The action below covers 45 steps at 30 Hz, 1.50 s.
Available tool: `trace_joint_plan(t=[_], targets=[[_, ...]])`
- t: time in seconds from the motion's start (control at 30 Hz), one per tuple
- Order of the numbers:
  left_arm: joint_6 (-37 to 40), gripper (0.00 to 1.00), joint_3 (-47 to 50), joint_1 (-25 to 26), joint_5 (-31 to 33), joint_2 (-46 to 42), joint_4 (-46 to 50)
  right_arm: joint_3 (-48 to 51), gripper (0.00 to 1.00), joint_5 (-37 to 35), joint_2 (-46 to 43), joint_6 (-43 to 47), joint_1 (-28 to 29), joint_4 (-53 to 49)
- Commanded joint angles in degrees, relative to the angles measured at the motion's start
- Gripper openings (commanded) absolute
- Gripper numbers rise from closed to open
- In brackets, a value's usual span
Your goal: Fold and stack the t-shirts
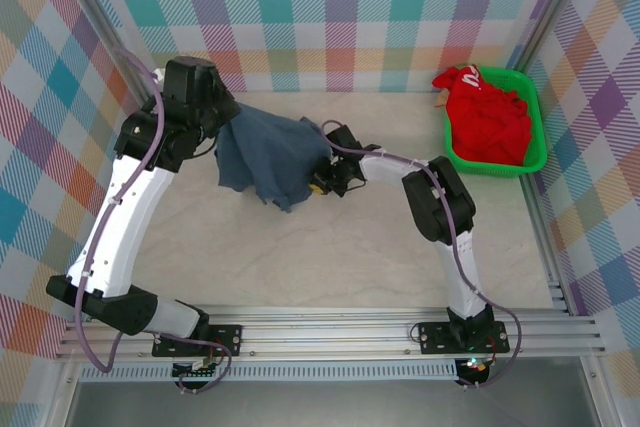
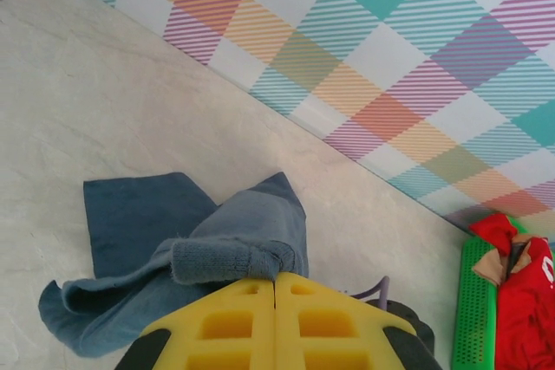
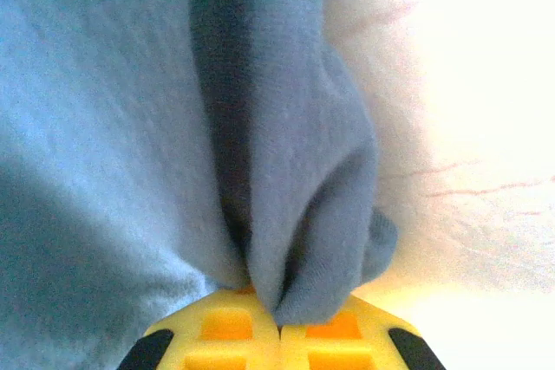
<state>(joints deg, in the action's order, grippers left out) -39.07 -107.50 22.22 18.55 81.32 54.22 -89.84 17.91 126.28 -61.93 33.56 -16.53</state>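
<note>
Pastel plaid walls (image 1: 340,17) on three sides, pale marbled surface (image 1: 330,267), aluminium rails (image 1: 330,332) near edge, even light.

bright even light, right-wrist glare

one blue t-shirt (image 1: 265,152), one red t-shirt (image 1: 490,119), one green basket (image 1: 536,122)
</note>
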Motion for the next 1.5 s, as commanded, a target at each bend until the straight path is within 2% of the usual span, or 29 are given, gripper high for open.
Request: trace_joint_plan(t=[0.0, 0.3, 0.43, 0.53, 0.67, 0.77, 0.83, 0.9, 0.93, 1.0, 1.03, 1.07, 1.17, 1.33, 1.47], targets=[[1.8, 0.0, -0.78, -1.38, 0.75, -2.11, 0.44, -2.91, 0.0, -6.12, -7.24, 7.43, -0.94, -4.94], [5.79, 0.0, 2.65, -1.65, 5.24, -10.11, -1.28, 3.48, 0.0, -8.8, -32.93, 25.53, -2.86, -14.61], [6.95, 0.0, 8.79, -1.65, 7.83, -18.07, -6.34, 8.88, 0.0, -10.75, -46.38, 29.55, -2.89, -15.23], [6.83, 0.0, 12.19, -1.65, 8.11, -21.47, -9.47, 10.35, 0.0, -13.08, -51.71, 29.9, -3.39, -16.95], [3.36, 0.0, 14.54, -2.1, 7.0, -17.06, -7.2, 10.43, 0.0, -10.89, -47.32, 28.13, -6.25, -16.43], [-0.71, 0.0, 15.43, -5.3, 2.16, -8.33, -3.9, 9.5, 0.0, -7.01, -38.34, 24.99, -10.03, -13.58], [-3.91, 0.0, 15.91, -9.88, -3.6, -0.15, -2.55, 5.92, 0.0, -3.96, -29.95, 24.02, -12.07, -14.14], [-5.44, 0.0, 16.01, -13.44, -7.68, 6.5, -3.2, 0.1, 0.19, -1.79, -21.54, 23.96, -13.39, -17.58], [-5.1, 0.07, 16.17, -15.04, -10.41, 9.77, -5.1, -2.9, 0.3, -1.63, -17.99, 24.09, -13.76, -19.68], [-4.34, 0.47, 14.21, -15.83, -10.79, 13.55, -4.76, -5.85, 0.41, -2.54, -15.16, 24.96, -13.87, -21.47], [-3.98, 0.57, 12.98, -15.44, -9.48, 14.57, -3.06, -6.3, 0.45, -3.61, -15.2, 25.32, -13.87, -22.57], [-4.0, 0.61, 12.67, -14.9, -8.11, 14.48, -1.4, -5.8, 0.47, -4.57, -15.99, 25.37, -13.9, -23.11], [-6.09, 0.61, 19.0, -13.07, -7.6, 10.33, 1.58, 0.35, 0.51, -5.8, -20.65, 24.9, -13.87, -23.57], [-13.98, 0.55, 40.7, -9.88, -17.96, -1.25, 0.29, 15.34, 0.49, -3.72, -30.26, 22.8, -13.87, -22.39], [-19.66, 0.48, 51.52, -7.33, -24.11, -5.38, 1.25, 21.26, 0.49, -2.24, -34.92, 23.03, -13.96, -24.03]])
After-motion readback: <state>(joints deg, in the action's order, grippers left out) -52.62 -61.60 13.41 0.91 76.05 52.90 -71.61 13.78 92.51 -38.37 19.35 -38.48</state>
